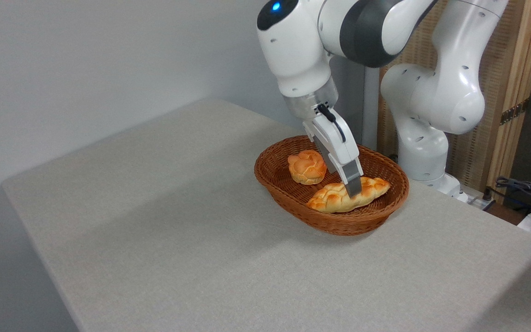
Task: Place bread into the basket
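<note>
The bread (pixel 332 199), a golden braided loaf, lies lengthwise in the near half of the oval wicker basket (pixel 334 223), low against its bottom. My gripper (pixel 345 184) comes down from above and straddles the loaf's middle. The near finger (pixel 352 180) reaches down over the loaf's top, while the far finger is mostly hidden behind the hand and the loaf. The jaws are nearly fully open and still opening.
A small round orange bun (pixel 307 167) sits in the basket's far left part, close to the gripper's hand. The arm's white base (pixel 424 152) stands just behind the basket. Cables (pixel 523 189) lie at the right edge. A grey tabletop (pixel 178 221) stretches left and forward.
</note>
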`<action>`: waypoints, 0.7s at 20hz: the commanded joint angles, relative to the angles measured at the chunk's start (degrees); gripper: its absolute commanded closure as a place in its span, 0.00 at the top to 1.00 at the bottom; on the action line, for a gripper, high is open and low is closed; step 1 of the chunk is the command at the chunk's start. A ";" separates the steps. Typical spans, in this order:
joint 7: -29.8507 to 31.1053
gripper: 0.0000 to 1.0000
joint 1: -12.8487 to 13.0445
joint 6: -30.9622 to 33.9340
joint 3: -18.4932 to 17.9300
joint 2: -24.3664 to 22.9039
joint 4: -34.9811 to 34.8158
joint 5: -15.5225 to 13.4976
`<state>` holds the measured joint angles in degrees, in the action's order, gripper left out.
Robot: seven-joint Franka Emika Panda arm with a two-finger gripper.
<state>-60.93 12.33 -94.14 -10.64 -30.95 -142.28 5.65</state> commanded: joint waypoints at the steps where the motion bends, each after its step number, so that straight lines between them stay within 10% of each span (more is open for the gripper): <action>1: 3.35 1.00 -0.29 3.77 0.01 4.03 10.83 -2.90; 14: 11.98 1.00 -0.20 8.09 -0.52 27.69 49.98 -9.51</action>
<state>-50.29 12.22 -88.85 -10.66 -10.96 -103.87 -2.18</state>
